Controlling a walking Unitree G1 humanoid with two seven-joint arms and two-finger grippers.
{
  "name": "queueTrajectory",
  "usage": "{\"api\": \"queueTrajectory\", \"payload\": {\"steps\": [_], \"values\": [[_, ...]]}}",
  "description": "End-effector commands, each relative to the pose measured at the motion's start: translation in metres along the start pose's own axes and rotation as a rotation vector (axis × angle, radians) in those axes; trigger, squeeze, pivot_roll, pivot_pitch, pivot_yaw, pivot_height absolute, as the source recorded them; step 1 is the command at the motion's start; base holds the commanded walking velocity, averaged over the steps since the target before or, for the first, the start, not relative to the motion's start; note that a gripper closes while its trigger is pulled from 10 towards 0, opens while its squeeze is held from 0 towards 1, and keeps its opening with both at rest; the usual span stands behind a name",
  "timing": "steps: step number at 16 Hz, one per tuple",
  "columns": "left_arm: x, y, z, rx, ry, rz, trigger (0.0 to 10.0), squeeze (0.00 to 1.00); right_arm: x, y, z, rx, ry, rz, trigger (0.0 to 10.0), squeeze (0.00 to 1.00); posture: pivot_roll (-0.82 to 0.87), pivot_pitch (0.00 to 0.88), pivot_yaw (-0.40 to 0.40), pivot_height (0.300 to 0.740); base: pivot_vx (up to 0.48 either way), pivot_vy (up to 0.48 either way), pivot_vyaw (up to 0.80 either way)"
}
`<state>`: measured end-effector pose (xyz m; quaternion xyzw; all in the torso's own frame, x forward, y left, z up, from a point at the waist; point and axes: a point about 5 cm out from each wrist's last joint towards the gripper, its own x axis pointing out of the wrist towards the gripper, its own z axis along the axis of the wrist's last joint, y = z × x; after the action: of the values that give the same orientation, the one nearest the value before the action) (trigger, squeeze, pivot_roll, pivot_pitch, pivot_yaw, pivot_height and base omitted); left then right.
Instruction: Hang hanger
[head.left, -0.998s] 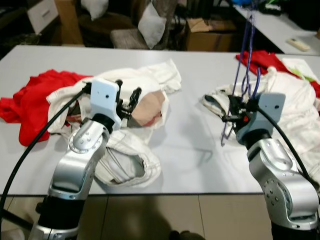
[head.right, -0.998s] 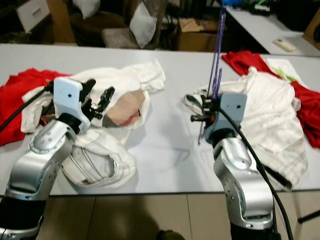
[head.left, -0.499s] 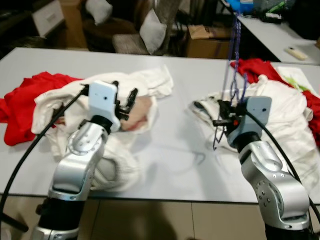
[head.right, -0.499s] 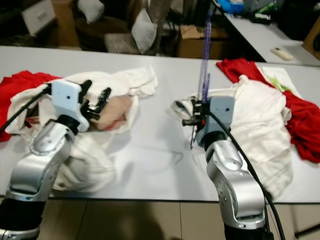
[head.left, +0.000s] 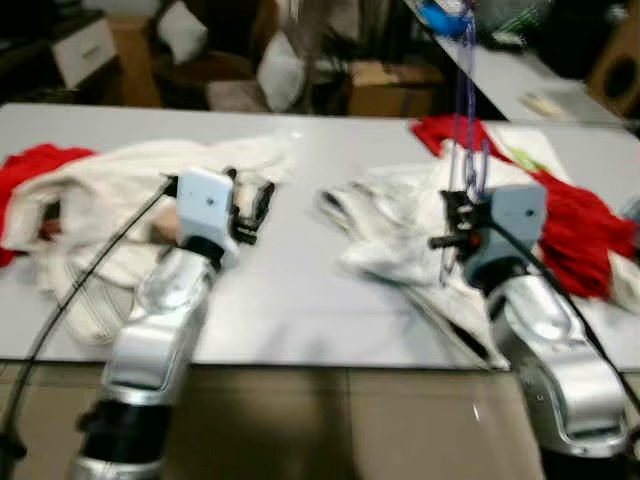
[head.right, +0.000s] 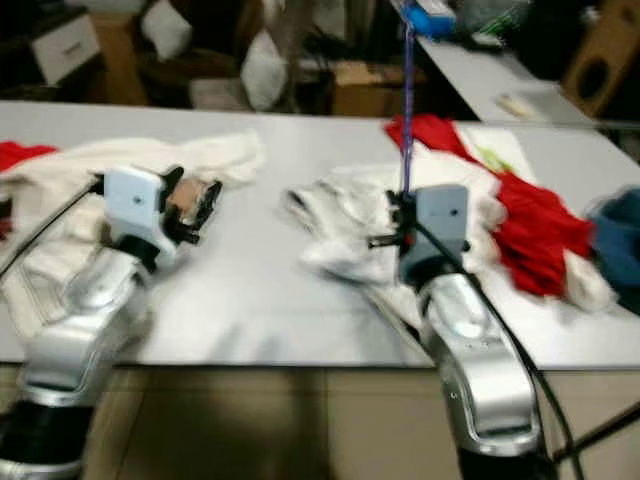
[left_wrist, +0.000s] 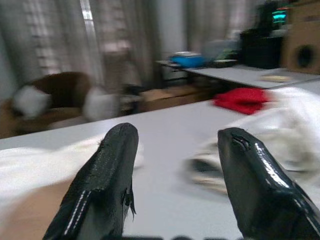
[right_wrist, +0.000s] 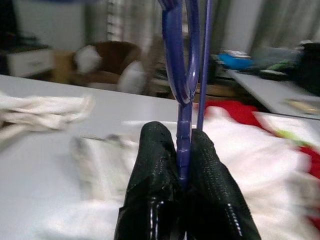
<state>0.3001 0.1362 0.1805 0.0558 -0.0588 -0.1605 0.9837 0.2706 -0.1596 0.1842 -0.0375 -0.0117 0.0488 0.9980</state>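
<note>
A blue-purple plastic hanger (head.left: 466, 110) stands upright above the table, reaching up past the top of the eye views. My right gripper (head.left: 449, 228) is shut on its lower part; in the right wrist view the two black fingers (right_wrist: 160, 165) pinch the hanger (right_wrist: 183, 75) between them. My left gripper (head.left: 254, 205) is held over the left half of the grey table (head.left: 300, 290), open with nothing between its fingers (left_wrist: 107, 175). The views are blurred.
White garments (head.left: 100, 190) and a red cloth (head.left: 25, 165) lie on the table's left. More white cloth (head.left: 390, 240) and red cloth (head.left: 560, 225) lie on the right, under my right arm. A second table (head.left: 520, 80), boxes and cushioned chairs (head.left: 250, 70) stand beyond.
The whole picture has shifted left, so the camera has turned right. My right gripper still holds the hanger upright; both arms keep much the same pose.
</note>
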Motion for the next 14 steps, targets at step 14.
{"api": "queueTrajectory", "payload": {"steps": [14], "values": [[0.000,0.003,-0.002,0.019,0.008,-0.008,10.0,0.05,-0.003,-0.004,-0.011,-0.041,0.046,-0.040,10.0,0.00,-0.08,0.000,-0.007,0.740,0.000,-0.267,-0.11]]}}
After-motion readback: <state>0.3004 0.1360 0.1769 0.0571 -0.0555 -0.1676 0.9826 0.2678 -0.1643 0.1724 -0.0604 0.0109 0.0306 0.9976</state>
